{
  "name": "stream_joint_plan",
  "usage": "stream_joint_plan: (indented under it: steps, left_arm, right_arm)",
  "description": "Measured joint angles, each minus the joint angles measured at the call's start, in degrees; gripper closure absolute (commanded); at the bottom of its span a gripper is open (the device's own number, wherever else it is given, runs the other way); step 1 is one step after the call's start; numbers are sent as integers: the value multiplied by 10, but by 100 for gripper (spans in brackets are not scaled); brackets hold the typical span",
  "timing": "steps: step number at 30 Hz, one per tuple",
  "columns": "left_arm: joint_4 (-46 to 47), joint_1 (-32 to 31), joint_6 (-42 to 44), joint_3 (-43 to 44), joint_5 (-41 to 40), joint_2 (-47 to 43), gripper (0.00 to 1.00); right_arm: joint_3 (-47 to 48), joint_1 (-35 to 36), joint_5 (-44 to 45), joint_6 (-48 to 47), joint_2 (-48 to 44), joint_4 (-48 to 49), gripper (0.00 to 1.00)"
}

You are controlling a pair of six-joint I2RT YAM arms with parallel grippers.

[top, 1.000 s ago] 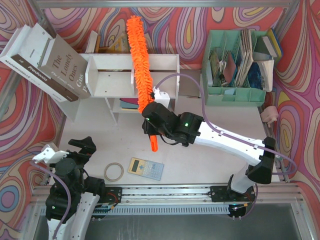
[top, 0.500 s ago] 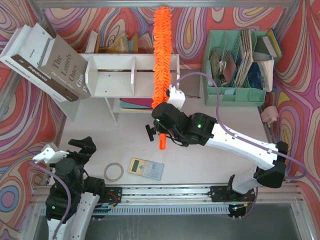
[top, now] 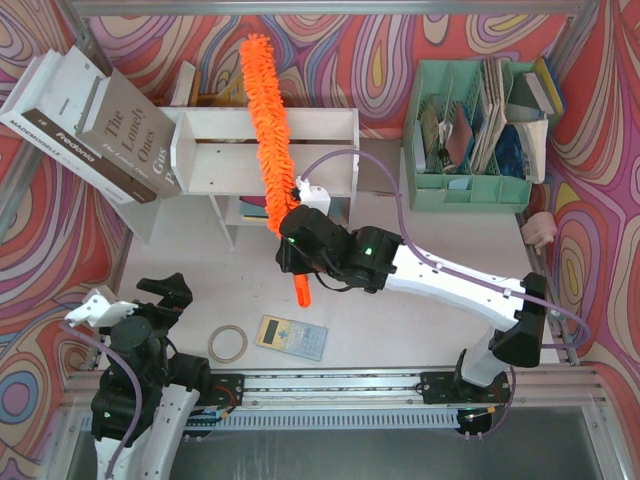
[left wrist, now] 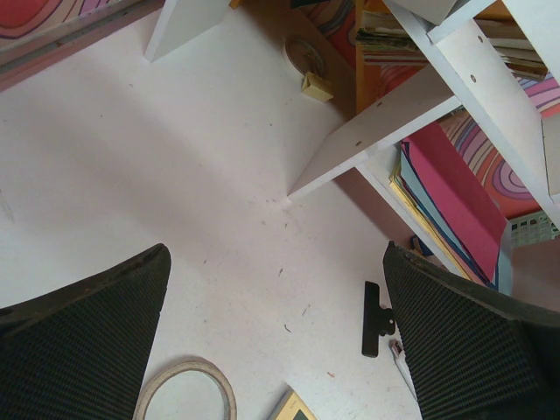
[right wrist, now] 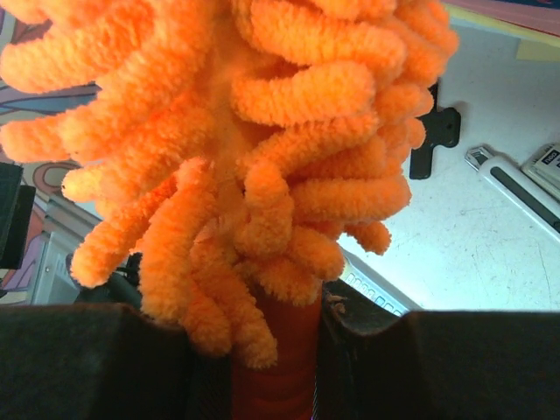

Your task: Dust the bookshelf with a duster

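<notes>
The white bookshelf [top: 320, 125] stands at the back of the table; in the left wrist view its lower boards [left wrist: 376, 131] show with folders under them. The orange fluffy duster [top: 268, 120] lies slanted across the shelf's top, tip toward the back left. Its thin handle end [top: 301, 291] pokes out below my right gripper [top: 300, 240]. That gripper [right wrist: 276, 376] is shut on the handle, and the orange fluff [right wrist: 262, 131] fills the right wrist view. My left gripper [top: 130, 300] hangs open and empty at the near left, above bare table [left wrist: 276, 324].
Big books [top: 100, 120] lean at the shelf's left. A mint-green organizer [top: 480, 190] full of papers stands at the back right. A tape ring [top: 228, 343], a calculator [top: 292, 337] and a black clip [left wrist: 374, 319] lie near the front.
The right arm swung the duster right along the shelf top, then back left; its tip now points back left. The left arm has not moved.
</notes>
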Motion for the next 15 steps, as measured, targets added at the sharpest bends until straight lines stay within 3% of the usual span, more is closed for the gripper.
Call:
stream_joint_plan:
  steps: [15]
  left_arm:
    - [0,0,0,0,0,0,1]
  right_arm:
    - [-31,-3,54,39,-27,-31,100]
